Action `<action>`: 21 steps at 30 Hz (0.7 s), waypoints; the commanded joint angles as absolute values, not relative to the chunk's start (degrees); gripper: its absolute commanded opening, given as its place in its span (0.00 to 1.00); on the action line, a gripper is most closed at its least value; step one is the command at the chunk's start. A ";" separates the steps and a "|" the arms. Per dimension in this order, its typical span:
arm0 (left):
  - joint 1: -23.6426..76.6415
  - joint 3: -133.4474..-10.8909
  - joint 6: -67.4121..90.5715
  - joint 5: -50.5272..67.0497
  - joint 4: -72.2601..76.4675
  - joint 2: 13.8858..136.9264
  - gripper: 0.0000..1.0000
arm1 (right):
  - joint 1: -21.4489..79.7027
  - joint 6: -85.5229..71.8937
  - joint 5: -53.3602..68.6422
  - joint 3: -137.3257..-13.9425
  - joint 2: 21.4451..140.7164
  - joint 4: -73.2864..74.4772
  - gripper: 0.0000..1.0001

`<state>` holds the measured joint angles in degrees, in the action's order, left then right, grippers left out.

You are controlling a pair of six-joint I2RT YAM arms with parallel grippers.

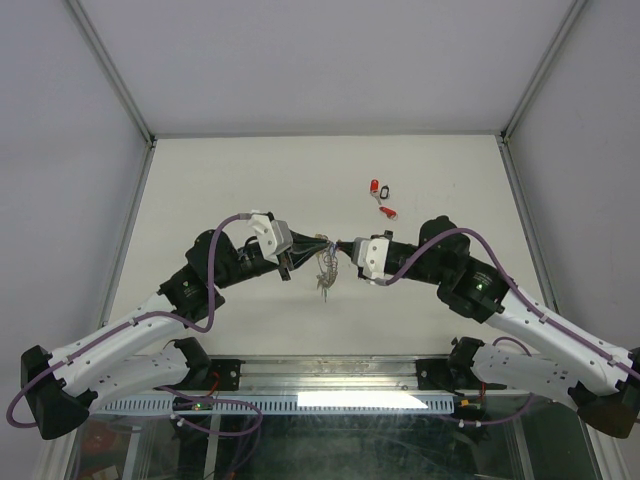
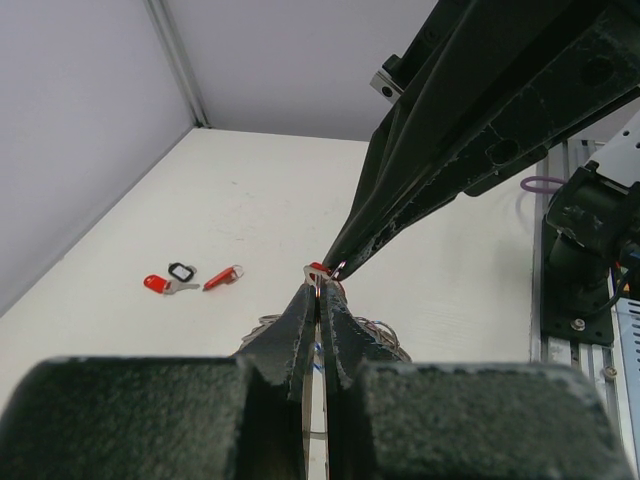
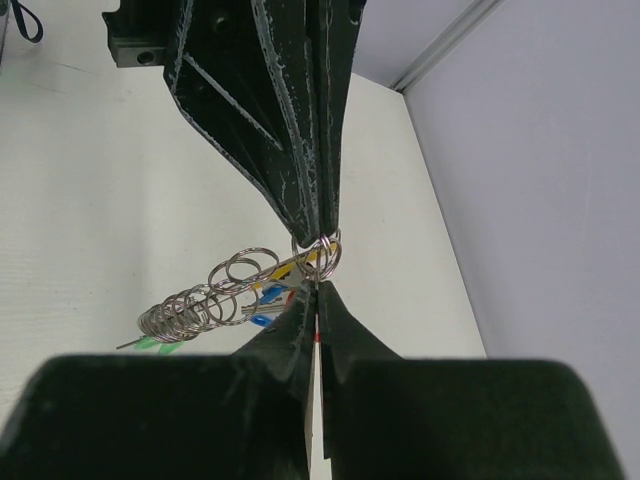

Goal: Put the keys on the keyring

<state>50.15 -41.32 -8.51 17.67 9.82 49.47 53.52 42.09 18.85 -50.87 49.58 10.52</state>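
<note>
The left gripper (image 1: 318,246) and right gripper (image 1: 343,246), both closed, pinch the keyring (image 1: 325,270), which already carries some keys (image 3: 260,320); two red keys (image 1: 375,186) remain on the table (image 1: 220,180).

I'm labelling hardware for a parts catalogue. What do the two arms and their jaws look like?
The left arm and right arm have white link shells, black joints and a purple cable looping alongside each. The jaws are black tapered wedges, their edges scuffed whitish.

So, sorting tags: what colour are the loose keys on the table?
Red; loose keys show best in left wrist view.
</note>
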 commanded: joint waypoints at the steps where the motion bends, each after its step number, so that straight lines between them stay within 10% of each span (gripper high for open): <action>1: 49.87 -43.68 -8.48 16.25 12.65 48.22 0.00 | 54.14 41.13 19.70 -52.05 49.81 7.13 0.00; 21: 49.84 -43.79 -8.57 16.08 12.48 48.39 0.00 | 54.57 41.49 20.09 -51.44 50.69 7.33 0.00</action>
<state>50.15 -41.32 -8.51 16.58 9.28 49.45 54.06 41.95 18.92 -50.85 50.87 10.52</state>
